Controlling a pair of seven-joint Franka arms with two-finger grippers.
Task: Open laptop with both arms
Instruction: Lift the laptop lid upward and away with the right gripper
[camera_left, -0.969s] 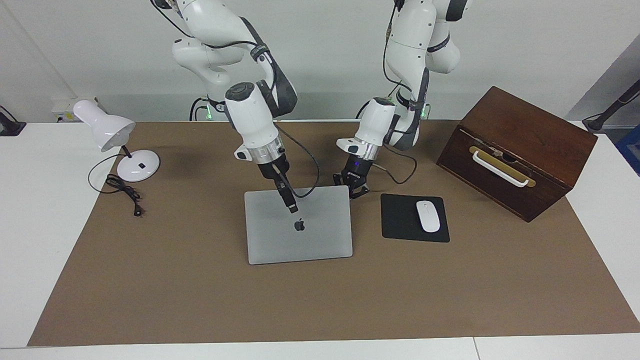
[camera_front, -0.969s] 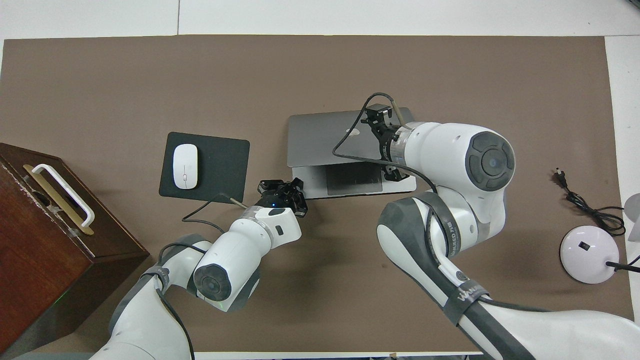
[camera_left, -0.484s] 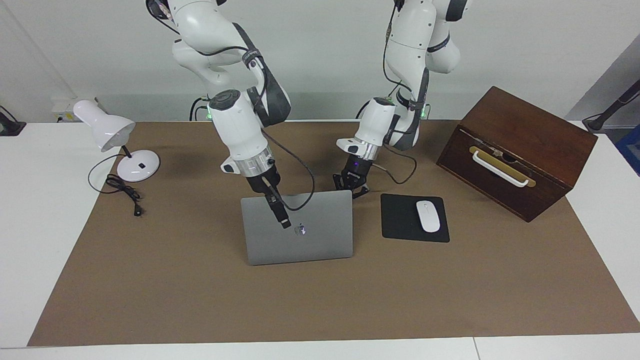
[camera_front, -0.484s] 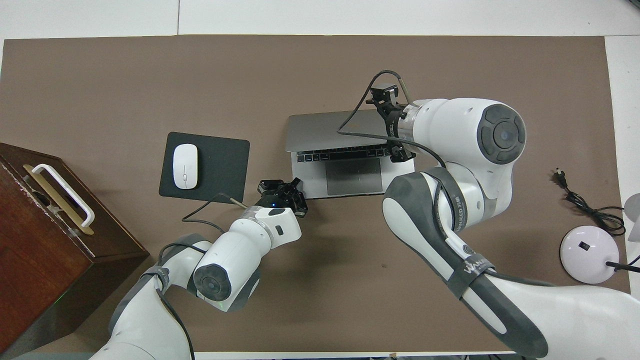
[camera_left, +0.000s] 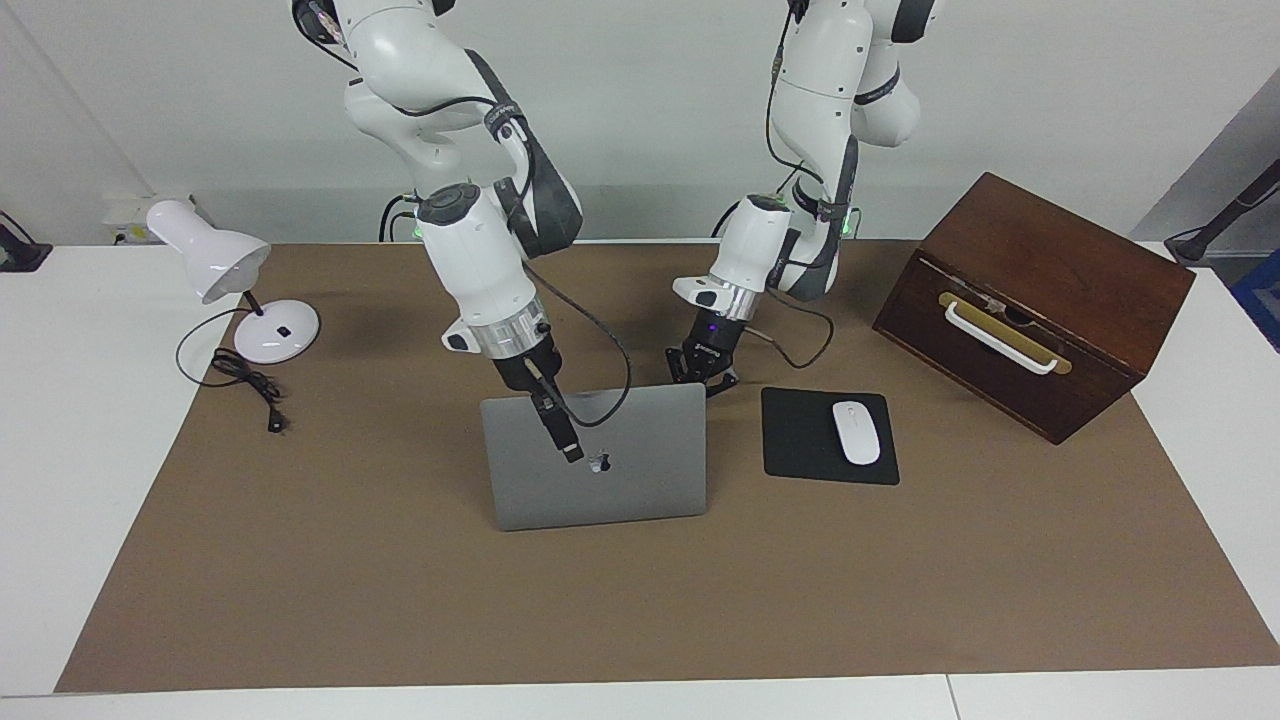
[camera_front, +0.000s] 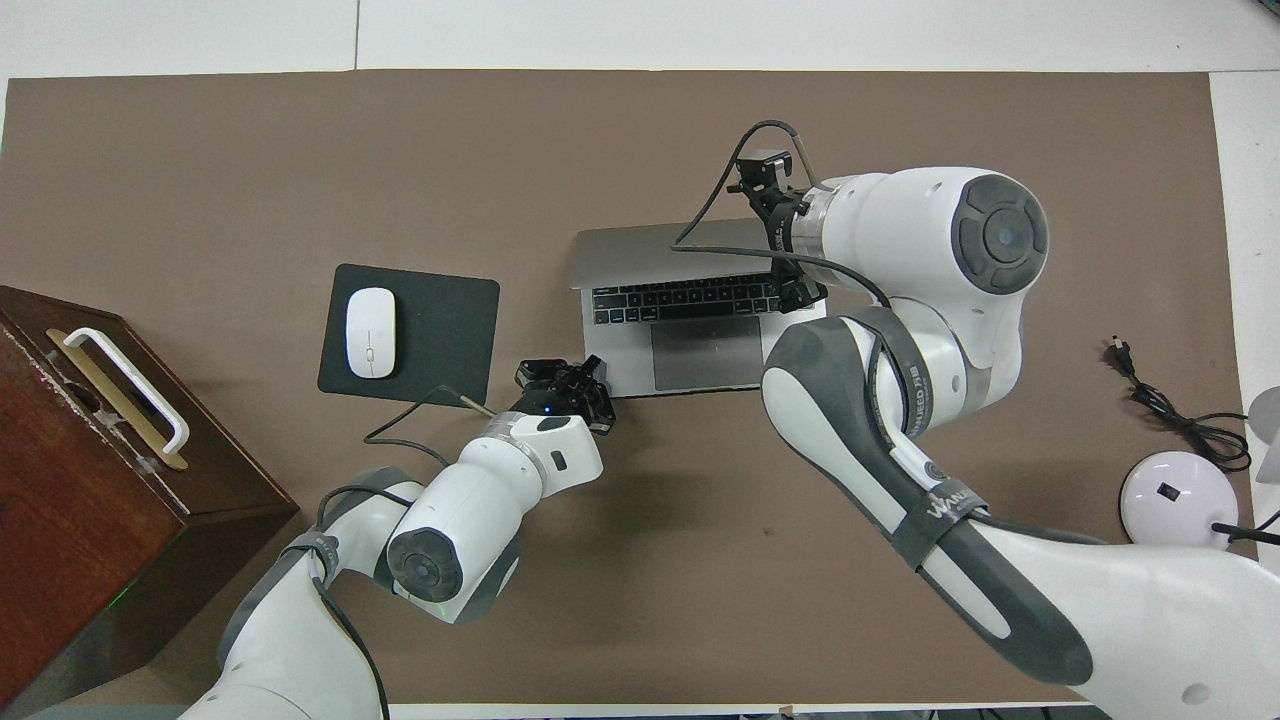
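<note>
You see one laptop (camera_left: 620, 480), middle of brown mat (camera_left: 400, 600), lid up, keys showing. Apple logo (camera_left: 599, 462) on lid. One mouse pad (camera_left: 800, 440) with one mouse (camera_left: 856, 432) beside laptop. One wooden box (camera_left: 1040, 300), one lamp (camera_left: 215, 262). Two arms. Right gripper (camera_left: 560, 425) on lid's top edge; you cannot tell finger state. Left gripper (camera_left: 703, 368) at laptop's near corner; cannot tell either. Arm strap reads "WANJEED".
</note>
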